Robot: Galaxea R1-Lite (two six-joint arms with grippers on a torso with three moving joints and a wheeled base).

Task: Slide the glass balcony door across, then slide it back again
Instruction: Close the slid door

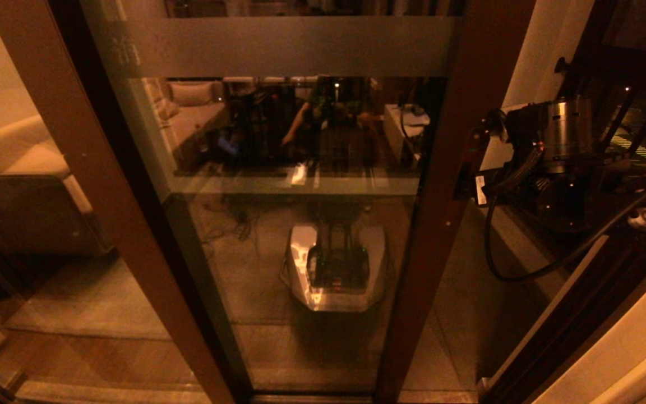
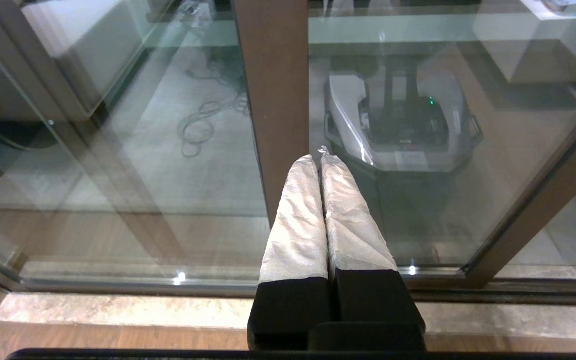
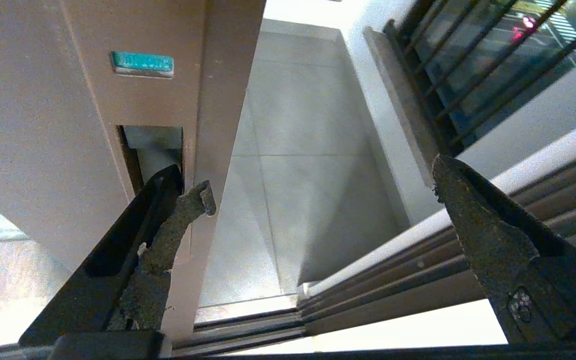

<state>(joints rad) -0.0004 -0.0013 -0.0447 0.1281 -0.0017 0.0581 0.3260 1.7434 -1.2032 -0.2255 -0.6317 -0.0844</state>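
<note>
The glass balcony door [image 1: 300, 235] fills the middle of the head view: a reflective pane in a dark brown frame with a frosted band [image 1: 278, 47] across the top and a thinner strip at mid height. My right gripper [image 3: 323, 180] is open at the door's right stile [image 1: 446, 185]. One of its fingers [image 3: 178, 210] sits in the stile's recessed handle [image 3: 153, 145], and the other finger [image 3: 473, 220] hangs in the gap beside the door. My left gripper [image 2: 318, 159] is shut and holds nothing. Its white-wrapped tips point at the door's left stile [image 2: 273, 100].
Right of the door's stile a gap shows grey balcony floor [image 3: 298, 150] and the black-barred railing [image 3: 468, 60]. The floor track [image 3: 248, 330] runs along the bottom and the fixed side frame [image 3: 418, 280] stands right of the gap. A narrower glass panel [image 1: 31, 196] stands at left.
</note>
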